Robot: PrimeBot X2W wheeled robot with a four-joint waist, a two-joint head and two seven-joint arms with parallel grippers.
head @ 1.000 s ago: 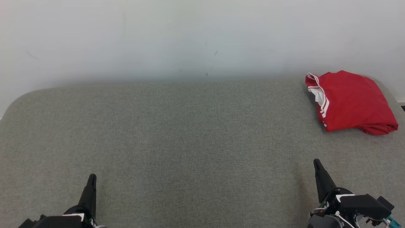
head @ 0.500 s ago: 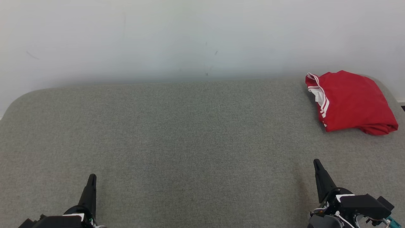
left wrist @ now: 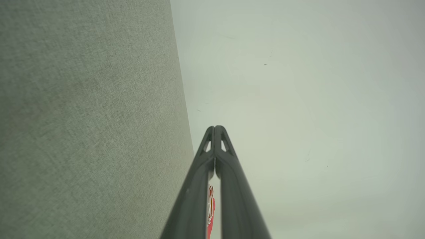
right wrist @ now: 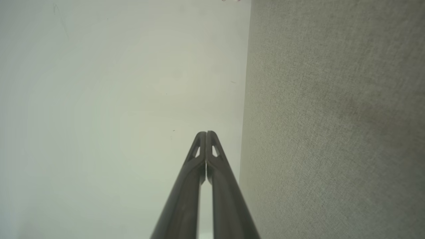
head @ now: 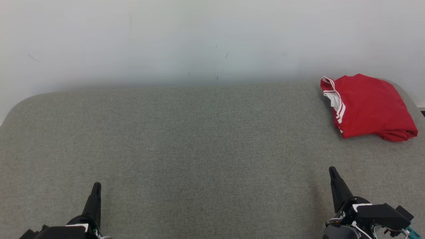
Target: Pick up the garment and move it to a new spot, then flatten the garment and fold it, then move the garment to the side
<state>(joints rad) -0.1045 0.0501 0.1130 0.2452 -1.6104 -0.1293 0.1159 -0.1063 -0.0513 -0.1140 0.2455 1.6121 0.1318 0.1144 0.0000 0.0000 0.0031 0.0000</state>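
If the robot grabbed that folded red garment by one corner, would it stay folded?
Probably not: the red garment is soft cloth with rounded folds, so it would likely flop open and hang. It looks thin, so probably light. Pushed across the woven grey surface, it may bunch rather than slide.

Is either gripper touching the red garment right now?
No: the red garment lies far right on the grey surface, well apart from the left gripper and right gripper, both shut and empty.
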